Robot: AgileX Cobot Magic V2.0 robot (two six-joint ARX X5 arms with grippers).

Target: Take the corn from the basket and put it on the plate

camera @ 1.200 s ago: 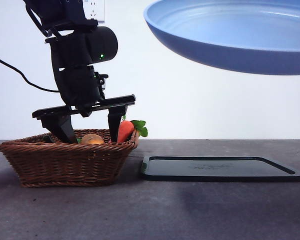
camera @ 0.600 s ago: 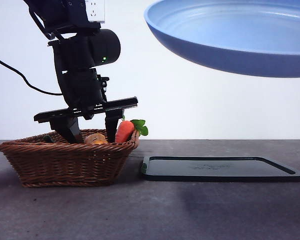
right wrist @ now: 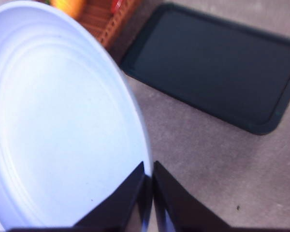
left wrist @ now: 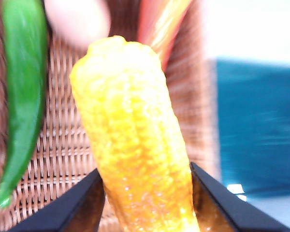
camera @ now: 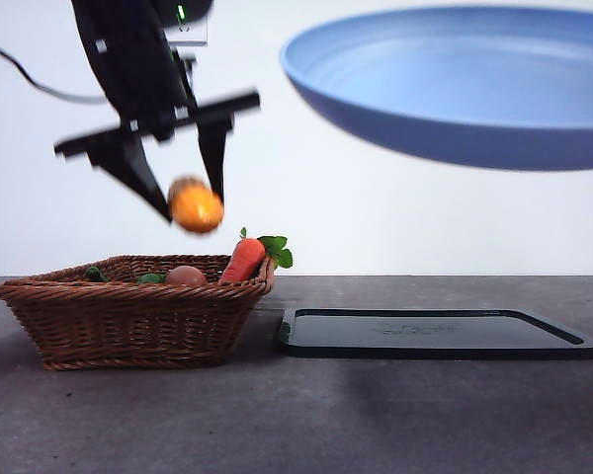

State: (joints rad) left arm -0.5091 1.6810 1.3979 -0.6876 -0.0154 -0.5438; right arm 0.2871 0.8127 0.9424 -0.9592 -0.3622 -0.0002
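The corn (camera: 196, 205) is clamped between the jaws of the left gripper (camera: 191, 202) and is held in the air above the basket (camera: 128, 316), clear of its rim. A carrot (camera: 245, 259), a green pepper (left wrist: 20, 96) and a pinkish ball (camera: 185, 276) are left lying in the basket. The plate (camera: 455, 89) is pinched by its rim between the nearly closed jaws of the right gripper (right wrist: 149, 186) and is held high above a black tray (camera: 435, 333) that lies just beside the basket.

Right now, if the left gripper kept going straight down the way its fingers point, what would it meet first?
Probably the basket and its contents. The left gripper holds the corn above it, fingers pointing down; wicker and a green pepper lie beyond the corn. Depth is unclear.
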